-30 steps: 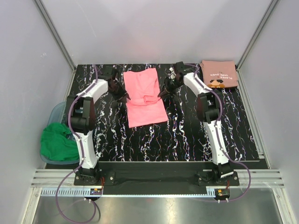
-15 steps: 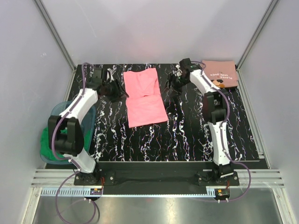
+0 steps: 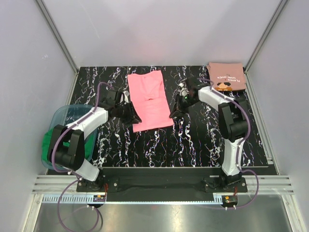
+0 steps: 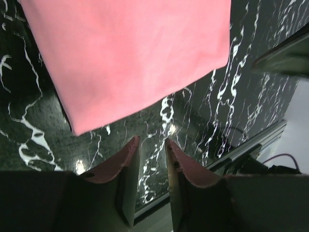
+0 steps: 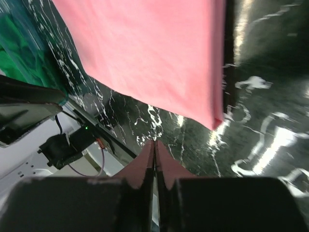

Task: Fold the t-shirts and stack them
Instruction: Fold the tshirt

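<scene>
The bright pink t-shirt [image 3: 149, 99] lies flat as a long folded strip in the middle of the black marbled table [image 3: 193, 140]. The salmon t-shirt [image 3: 226, 77] with white lettering lies folded at the back right corner. My left gripper [image 3: 132, 116] is low beside the pink t-shirt's near left corner. In the left wrist view this gripper [image 4: 152, 142] is narrowly open and empty, just short of the pink t-shirt's [image 4: 130, 58] edge. My right gripper [image 3: 173, 112] sits by the near right corner. The right wrist view shows this gripper [image 5: 155, 143] shut on nothing, the pink t-shirt [image 5: 154, 53] ahead of it.
A clear blue bin [image 3: 65, 116] holding green cloth [image 3: 55, 145] stands off the table's left edge; the green cloth [image 5: 14, 48] also shows in the right wrist view. Grey walls close in the back and sides. A metal rail [image 3: 159, 186] runs along the near edge.
Both grippers came from the far half of the pink t-shirt to its near corners. The raised fold in the shirt now lies flat. The right gripper shut.
</scene>
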